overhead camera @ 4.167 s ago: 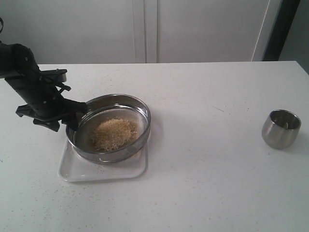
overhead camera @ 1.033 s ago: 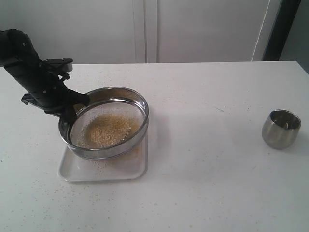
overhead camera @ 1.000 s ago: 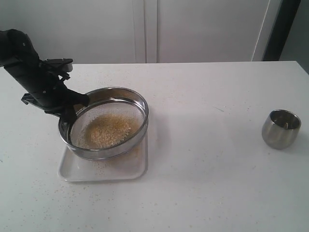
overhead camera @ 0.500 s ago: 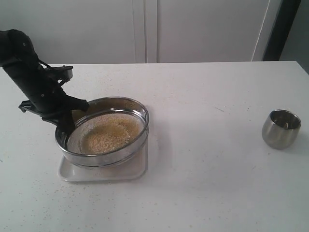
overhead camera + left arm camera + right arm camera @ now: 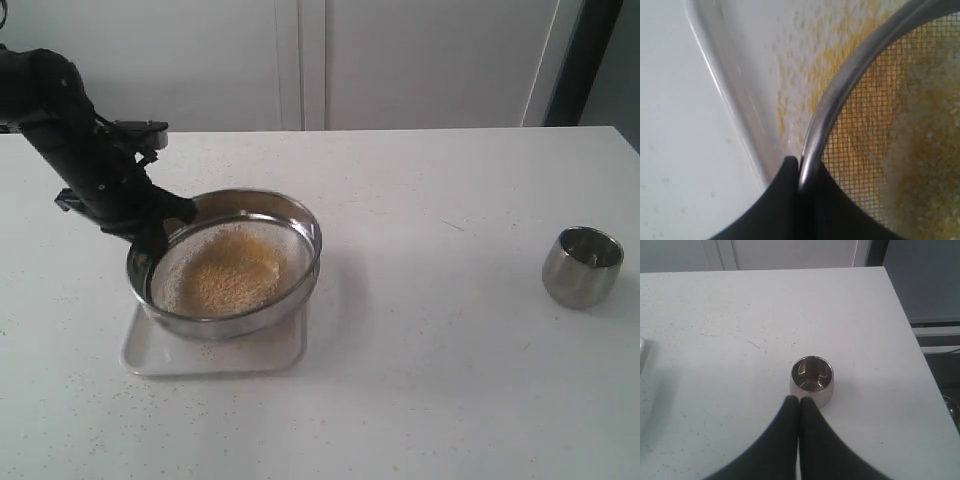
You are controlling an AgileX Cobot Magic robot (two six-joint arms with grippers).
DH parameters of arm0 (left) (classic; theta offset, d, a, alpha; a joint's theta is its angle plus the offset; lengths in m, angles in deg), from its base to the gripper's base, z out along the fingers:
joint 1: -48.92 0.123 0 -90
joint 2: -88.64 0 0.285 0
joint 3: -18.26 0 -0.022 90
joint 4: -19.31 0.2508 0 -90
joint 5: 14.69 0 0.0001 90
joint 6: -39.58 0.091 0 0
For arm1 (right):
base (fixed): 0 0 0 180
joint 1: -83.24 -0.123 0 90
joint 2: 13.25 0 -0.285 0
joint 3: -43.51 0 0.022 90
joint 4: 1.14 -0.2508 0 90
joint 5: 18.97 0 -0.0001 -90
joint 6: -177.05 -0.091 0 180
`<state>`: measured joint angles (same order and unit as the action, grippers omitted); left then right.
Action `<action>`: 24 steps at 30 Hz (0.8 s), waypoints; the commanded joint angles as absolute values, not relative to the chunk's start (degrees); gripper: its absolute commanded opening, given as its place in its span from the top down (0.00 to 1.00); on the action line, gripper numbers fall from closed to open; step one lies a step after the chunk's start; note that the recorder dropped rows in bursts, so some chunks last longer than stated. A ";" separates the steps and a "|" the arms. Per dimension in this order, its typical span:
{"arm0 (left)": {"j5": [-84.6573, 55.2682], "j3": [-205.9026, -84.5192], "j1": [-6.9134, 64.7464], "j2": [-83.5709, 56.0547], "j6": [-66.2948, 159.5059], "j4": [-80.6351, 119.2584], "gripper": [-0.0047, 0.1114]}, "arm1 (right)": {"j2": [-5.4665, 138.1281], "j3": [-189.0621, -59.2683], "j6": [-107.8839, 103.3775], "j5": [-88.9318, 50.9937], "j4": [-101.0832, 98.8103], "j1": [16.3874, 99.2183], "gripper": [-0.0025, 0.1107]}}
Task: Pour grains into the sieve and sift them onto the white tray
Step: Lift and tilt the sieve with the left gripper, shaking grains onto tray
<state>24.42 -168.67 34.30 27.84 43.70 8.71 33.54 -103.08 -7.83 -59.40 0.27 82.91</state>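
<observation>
The round steel sieve [image 5: 300,215] hangs tilted just above the white tray [image 5: 270,352], with a heap of golden and pale grains [image 5: 232,275] on its mesh. My left gripper [image 5: 152,240] is shut on the sieve's left rim. In the left wrist view the black fingers pinch the rim [image 5: 826,107] at the left gripper [image 5: 799,165], and fine yellow grains [image 5: 805,65] lie scattered on the tray [image 5: 735,100] below the mesh [image 5: 865,130]. My right gripper [image 5: 799,401] is shut on nothing, held above the table just short of the steel cup [image 5: 811,380].
The small rounded steel cup [image 5: 582,265] stands upright at the table's right side. Stray grains speck the white tabletop [image 5: 430,380] around the tray. White cabinet doors [image 5: 400,60] rise behind the table's far edge.
The left arm has swung the sieve back and forth over the tray, now shifted right and slightly away. The grain heap spread thinner and more fine grains lie on the tray. The cup stayed put.
</observation>
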 commanded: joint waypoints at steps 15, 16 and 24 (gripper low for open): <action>22.35 -172.88 35.06 31.29 35.36 10.52 0.96 | 33.26 -103.20 -8.03 -59.20 0.35 83.24 0.98; 26.04 -173.04 35.06 31.16 35.35 10.52 0.96 | 33.26 -103.20 -8.03 -59.20 0.35 83.24 0.98; 19.41 -171.62 33.72 28.88 43.09 11.10 0.96 | 33.26 -103.20 -8.03 -59.20 0.35 83.24 0.98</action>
